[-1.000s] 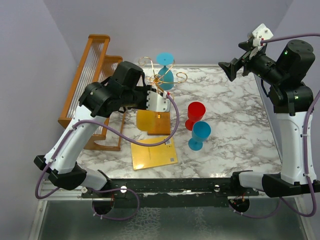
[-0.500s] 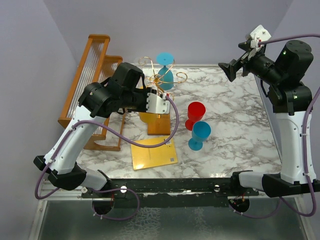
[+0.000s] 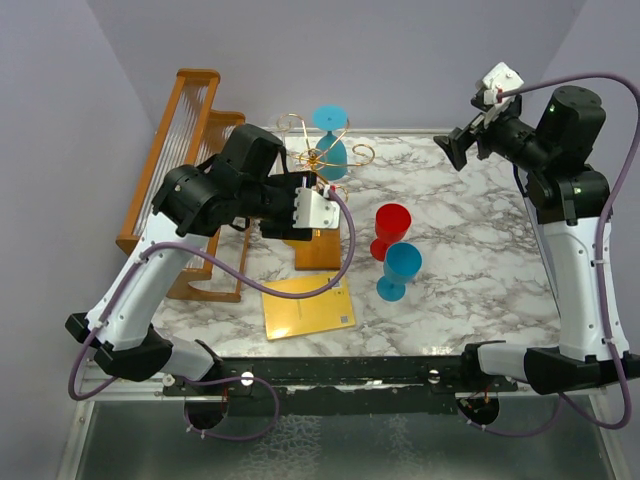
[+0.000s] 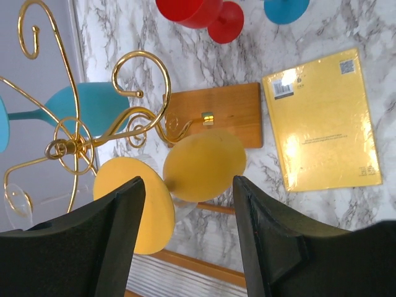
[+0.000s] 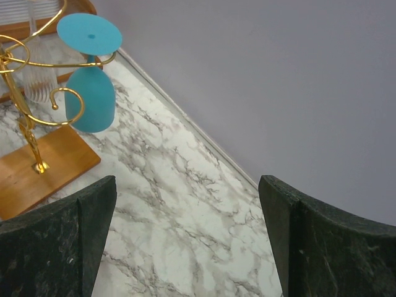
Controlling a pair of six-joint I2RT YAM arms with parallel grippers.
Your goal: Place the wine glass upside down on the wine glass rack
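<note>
Wine glass (image 4: pixel 204 164) here is the yellow one. It's bowl-down, foot-up right against the wine glass rack (image 4: pixel 226 111), just above the wooden base and below the gold curls. From the left wrist view I honestly can't tell if the stem is seated in one of the curls or just sitting next to it.

The left gripper (image 4: pixel 185 179) has its jaws parted to a middling width, with the glass out in front between them. There's a clear gap on the bowl side. The other finger overlaps the foot in the picture, so I can't rule out a touch there.

The right gripper (image 3: pixel 455 148) is spread wide with nothing in it, up high at the back right and well away from everything.

On handling, the glass looks like opaque plastic, so my guess is light and not very breakable, but smooth and slippery. The thin stem is the weak spot. I'd squeeze across the bowl, or pinch the stem just under the foot so the disc can hook over the wire.

A blue glass (image 5: pixel 90 99) already hangs upside down on the far side of the rack. A red glass (image 3: pixel 390 228) and another blue one (image 3: pixel 400 268) stand on the marble table (image 3: pixel 470 260).
</note>
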